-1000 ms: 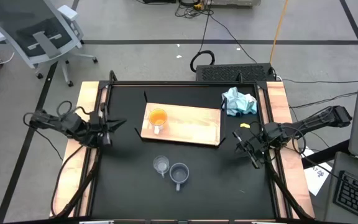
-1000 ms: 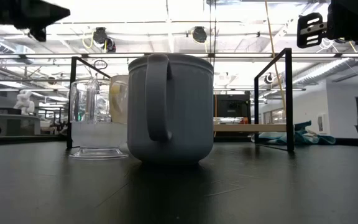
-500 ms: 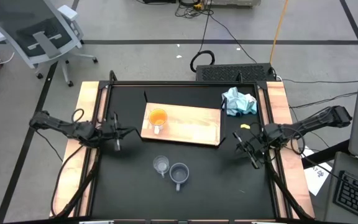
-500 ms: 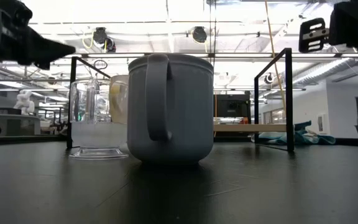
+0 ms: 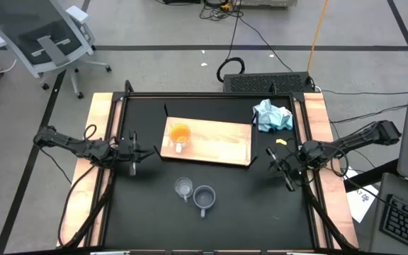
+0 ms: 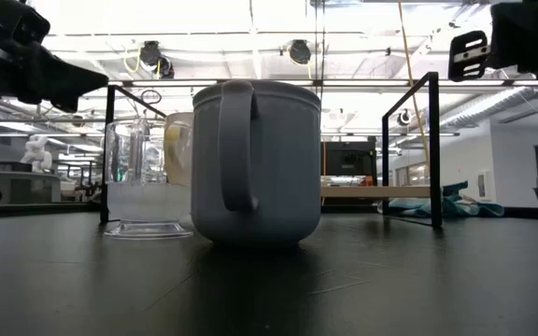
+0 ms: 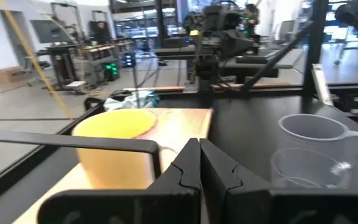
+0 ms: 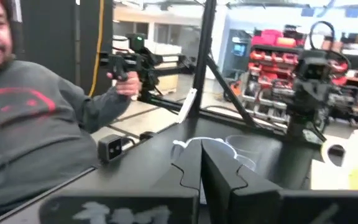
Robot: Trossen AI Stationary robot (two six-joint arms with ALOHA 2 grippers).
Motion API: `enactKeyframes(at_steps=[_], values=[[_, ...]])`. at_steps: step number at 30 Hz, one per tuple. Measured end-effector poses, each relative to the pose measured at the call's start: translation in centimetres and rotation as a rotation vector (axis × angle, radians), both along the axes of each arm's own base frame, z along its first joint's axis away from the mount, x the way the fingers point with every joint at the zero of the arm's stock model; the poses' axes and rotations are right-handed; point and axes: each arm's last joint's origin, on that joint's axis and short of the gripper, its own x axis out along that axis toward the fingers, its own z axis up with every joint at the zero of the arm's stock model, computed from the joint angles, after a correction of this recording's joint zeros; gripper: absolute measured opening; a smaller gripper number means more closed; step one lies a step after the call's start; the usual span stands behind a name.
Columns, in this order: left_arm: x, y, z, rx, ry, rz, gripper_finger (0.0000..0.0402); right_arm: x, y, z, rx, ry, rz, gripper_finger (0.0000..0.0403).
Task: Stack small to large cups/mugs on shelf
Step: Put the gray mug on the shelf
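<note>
The shelf, a light-wood board, lies on the black table and serves as the landmark; the orange mug stands on its left end; the clear glass cup and the blue-grey mug stand side by side, touching or nearly so, on the table in front of the shelf, off the board; the left gripper hovers just left of the shelf, fingers clenched on nothing; the right gripper hangs just right of the shelf, also clenched and empty; a light-blue cloth lies beside the shelf's far right corner; a person in a grey sweatshirt sits beyond the table.
</note>
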Motion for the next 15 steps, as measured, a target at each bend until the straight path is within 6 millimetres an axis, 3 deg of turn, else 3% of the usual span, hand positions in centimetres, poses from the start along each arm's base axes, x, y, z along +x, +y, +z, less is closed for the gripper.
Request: enactKeyframes(at_steps=[15], values=[[0.0, -0.1, 0.0, -0.008, 0.004, -0.021, 0.0015, 2.0, 0.4, 3.6, -0.023, 0.067, -0.028, 0.0000]])
